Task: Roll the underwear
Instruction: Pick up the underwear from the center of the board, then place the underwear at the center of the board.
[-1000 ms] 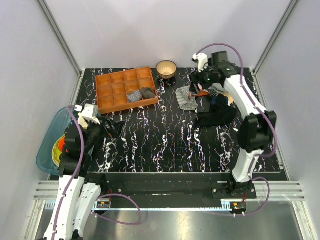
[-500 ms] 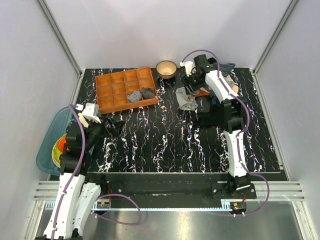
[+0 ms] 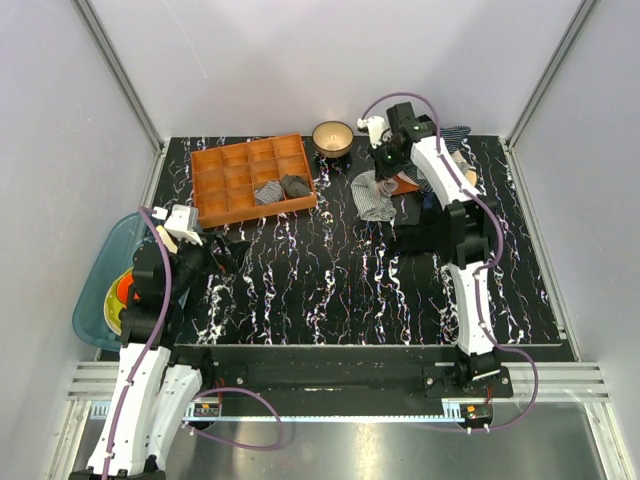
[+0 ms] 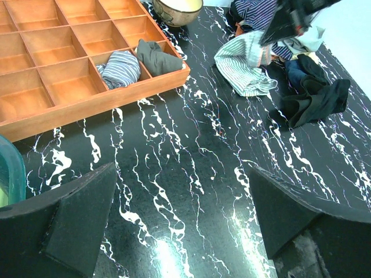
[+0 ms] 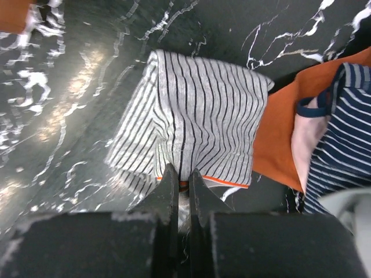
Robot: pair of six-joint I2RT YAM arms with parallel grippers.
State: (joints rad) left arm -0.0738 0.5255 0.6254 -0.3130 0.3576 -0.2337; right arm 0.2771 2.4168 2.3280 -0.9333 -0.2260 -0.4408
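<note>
Right gripper (image 5: pixel 181 175): jaws pinched tight on the orange-red hem of the white grey-pinstriped cloth boxer shorts (image 5: pixel 197 116). They lie far-right on the black marbled table (image 3: pixel 330 270), touching the orange cloth (image 5: pixel 278 139). Left gripper (image 4: pixel 182 220): jaws wide apart, holding nothing.

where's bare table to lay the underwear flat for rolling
The wide middle of the table is bare, from the tray and underwear down to the near edge. The far right corner is crowded with a clothes pile; the bowl sits between tray and pile.
</note>
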